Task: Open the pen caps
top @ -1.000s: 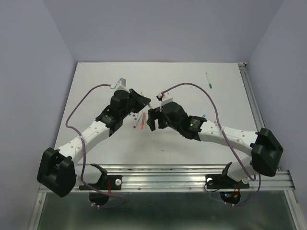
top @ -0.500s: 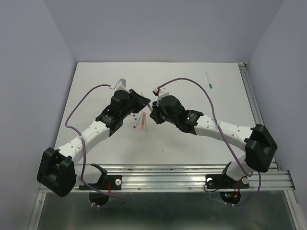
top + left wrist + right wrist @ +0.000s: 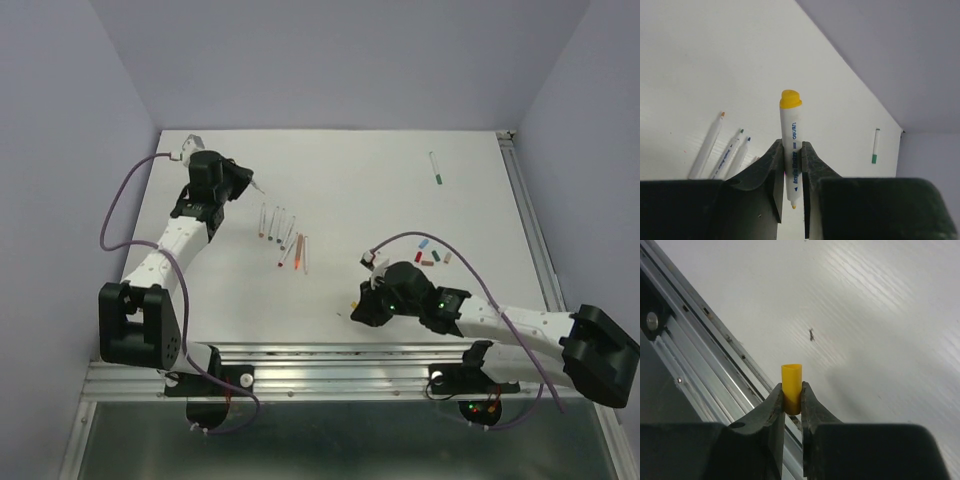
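Left gripper [image 3: 792, 156] first: its fingers [image 3: 771, 172] are squeezed hard onto the yellow pen [image 3: 791, 127], with no slack either side of the barrel. They have it low on the white barrel. The yellow end [image 3: 790, 99] points back toward the wrist, and a small yellowish tip peeks out between the fingers at the other end. From above, the left gripper [image 3: 238, 178] is up by the table's far-left corner, and the pen juts out of it toward the middle.

Over to the right gripper [image 3: 791, 401]: its fingers [image 3: 774, 412] are pressed onto the yellow cap [image 3: 791, 382], a short open-mouthed tube with its hollow end facing out. It's off its pen and well apart from it. In the top view the right gripper [image 3: 360, 312] is down at the near edge, a little right of centre, just beside the metal rail [image 3: 687, 315]. A dark speck [image 3: 811, 334] sits on the white surface beyond the cap.

On the table [image 3: 400, 190], the row of pens [image 3: 282, 232] lies left of centre, slim white barrels loosely side by side, some fanned at an angle. The loose caps [image 3: 428, 255] are bunched right of centre, small bits in blue, red and other colours. One green-ended pen [image 3: 436, 167] lies alone toward the far-right corner, also visible from the left wrist [image 3: 875, 146].
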`<state>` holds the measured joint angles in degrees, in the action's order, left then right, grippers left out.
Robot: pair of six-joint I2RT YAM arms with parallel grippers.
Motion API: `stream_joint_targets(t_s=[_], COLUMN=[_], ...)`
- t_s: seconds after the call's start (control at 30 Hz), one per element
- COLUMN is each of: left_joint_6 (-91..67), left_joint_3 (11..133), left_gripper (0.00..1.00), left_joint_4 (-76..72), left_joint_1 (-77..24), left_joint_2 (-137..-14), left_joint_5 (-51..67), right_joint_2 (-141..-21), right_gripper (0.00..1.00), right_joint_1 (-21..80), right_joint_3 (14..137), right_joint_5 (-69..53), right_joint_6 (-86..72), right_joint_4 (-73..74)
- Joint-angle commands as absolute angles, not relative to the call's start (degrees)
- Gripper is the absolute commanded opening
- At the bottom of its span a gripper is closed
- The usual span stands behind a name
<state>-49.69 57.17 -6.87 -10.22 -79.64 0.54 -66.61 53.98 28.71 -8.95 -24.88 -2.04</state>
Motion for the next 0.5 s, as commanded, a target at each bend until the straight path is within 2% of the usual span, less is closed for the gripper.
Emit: stream_joint_targets(t_s=[0.0,0.1,0.2,0.3,0.47], left_joint_6=[-44.4,-43.9,-42.6,-40.5,-35.6], left_joint_3=[63.4,61.4,59.2,57.1,59.4], left_gripper=[0.00,0.00,0.00,0.00,0.00], left_joint_4=[-4.2,-7.2,-8.3,-8.3,-3.4], left_joint_1=[-9.7,-9.8,-11.2,-14.4,-25.2], left_joint_2=[-80.7,-81.6,-82.7,-83.6,-87.5], left_joint_5=[1.4,6.9,11.7,11.5,6.5], right_joint_2=[-58.7,-56.8,-59.1,-63.9,-69.1], right_gripper=[0.01,0.01,0.01,0.01,0.01], right_joint_1=[53.9,53.8,53.5,51.6,45.3], right_joint_3=[24.3,26.7,31.7,36.5,41.2], right_joint_5=[-5.6,-0.4,10.3,18.3,23.5], right_joint_6=[-29.6,-29.5,-30.8,-32.3,-33.6], right_joint_4=[-2.2,2.3,7.7,13.7,18.2])
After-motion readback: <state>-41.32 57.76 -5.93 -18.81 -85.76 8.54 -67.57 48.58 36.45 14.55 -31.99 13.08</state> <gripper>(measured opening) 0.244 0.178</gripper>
